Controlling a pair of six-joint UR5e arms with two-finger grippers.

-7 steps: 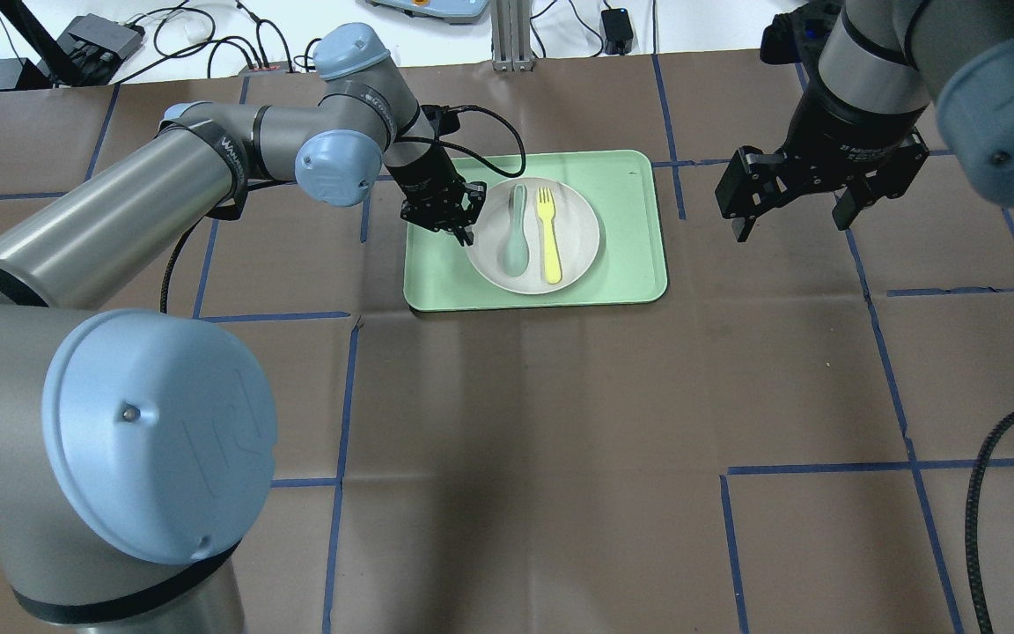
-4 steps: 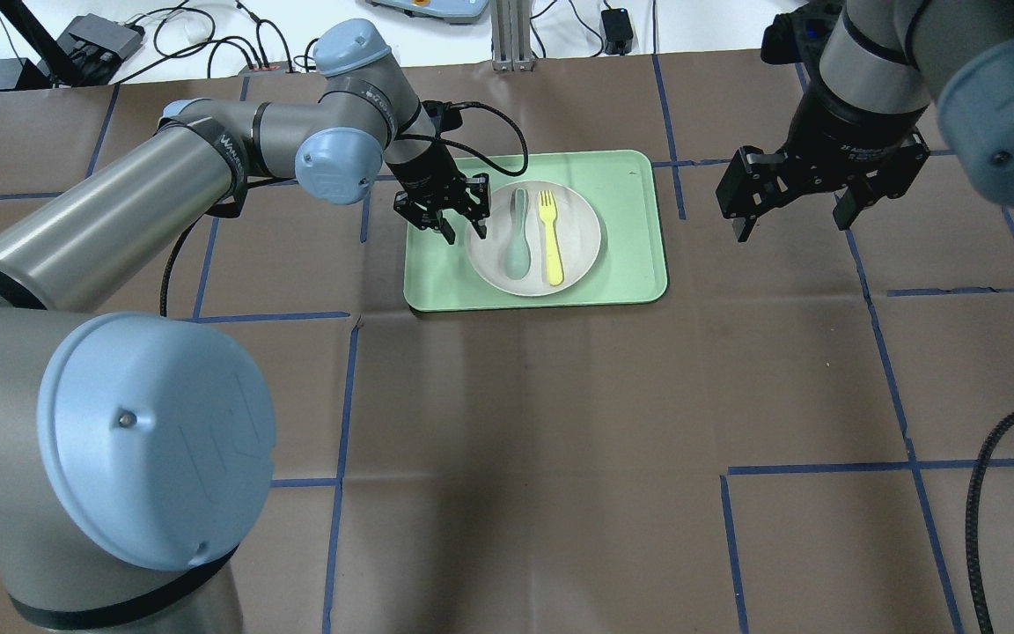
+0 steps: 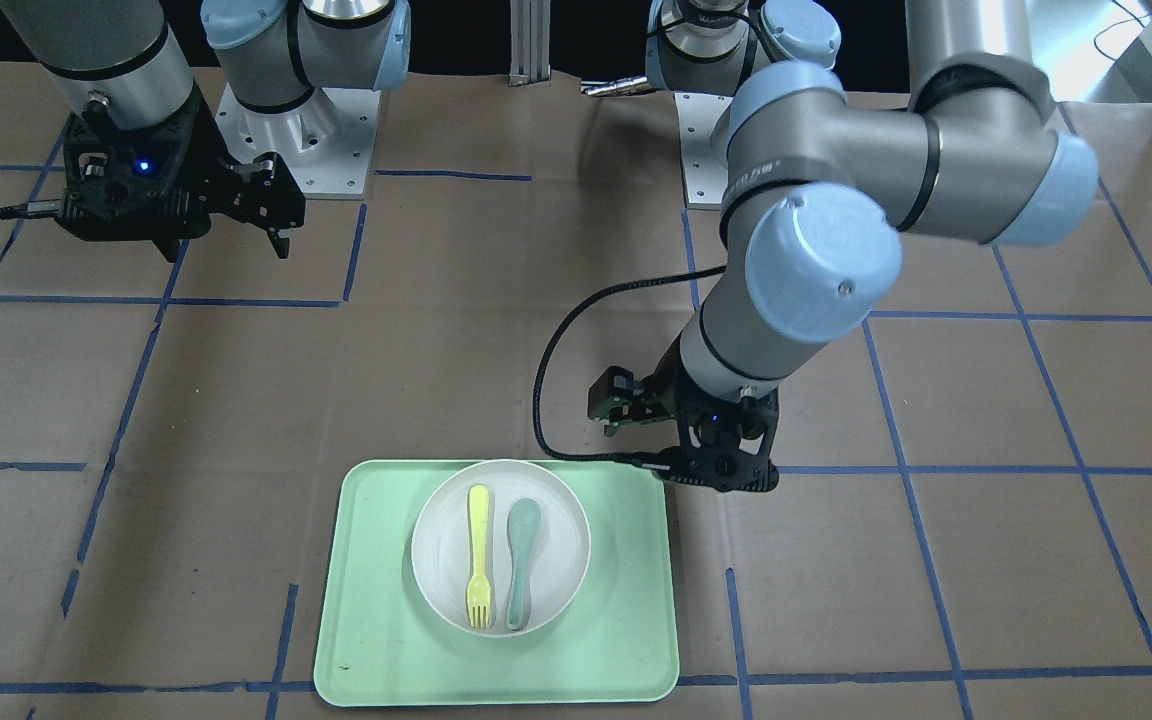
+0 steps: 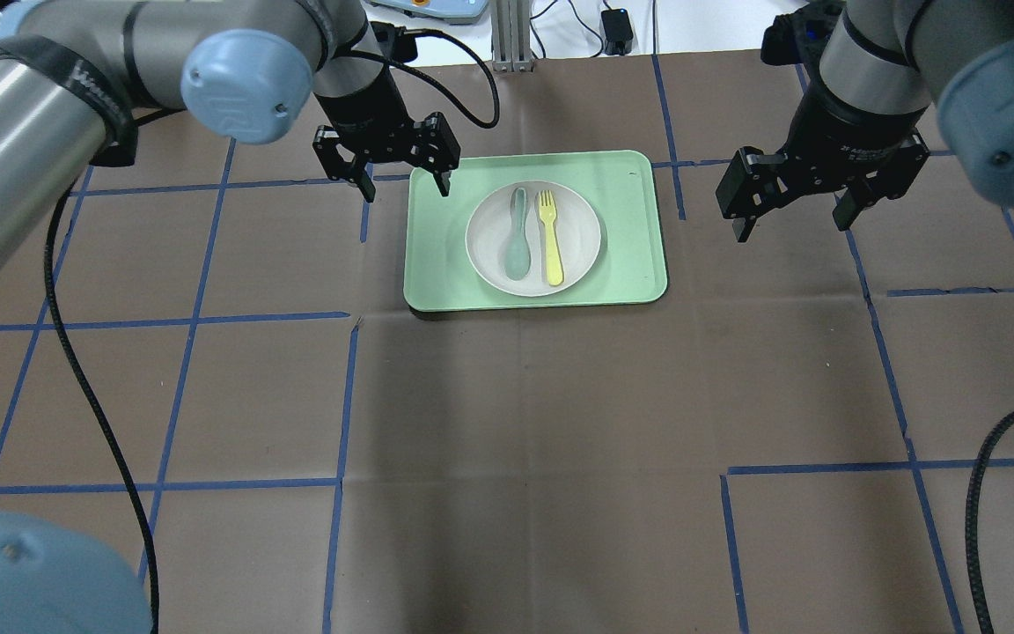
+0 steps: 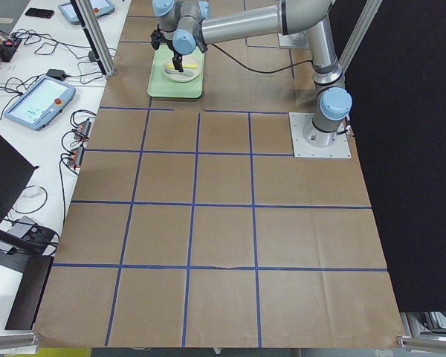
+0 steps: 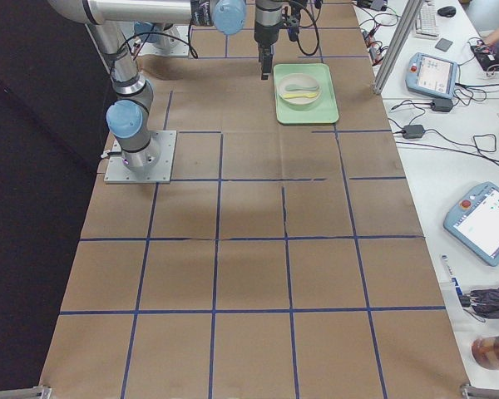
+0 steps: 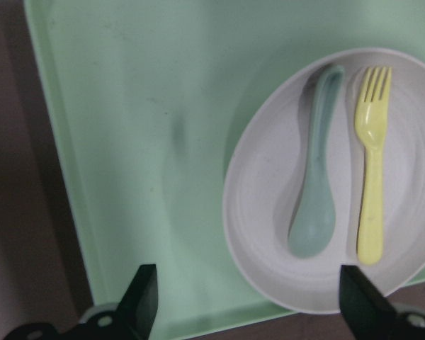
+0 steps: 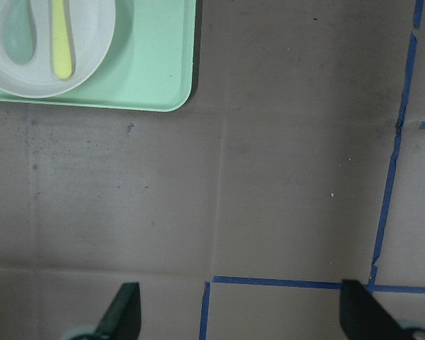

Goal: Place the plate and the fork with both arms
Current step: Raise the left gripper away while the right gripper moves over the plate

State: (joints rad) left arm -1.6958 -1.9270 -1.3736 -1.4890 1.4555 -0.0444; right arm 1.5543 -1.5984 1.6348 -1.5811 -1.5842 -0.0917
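Nearest, on the tabletop, the green tray carries the plate. The fork lies on the plate's right half beside the spoon, long axis pointing away from the robot, tines far. The left claw hovers spread and empty over the tray's far left corner, the closer one. The right claw, also spread, hangs well apart. The wrist lettering is too small to read.

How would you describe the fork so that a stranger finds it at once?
Find the green tray on the brown table. On it sits a white plate holding two utensils. The fork is the yellow one with tines; the spoon beside it is grey-green.
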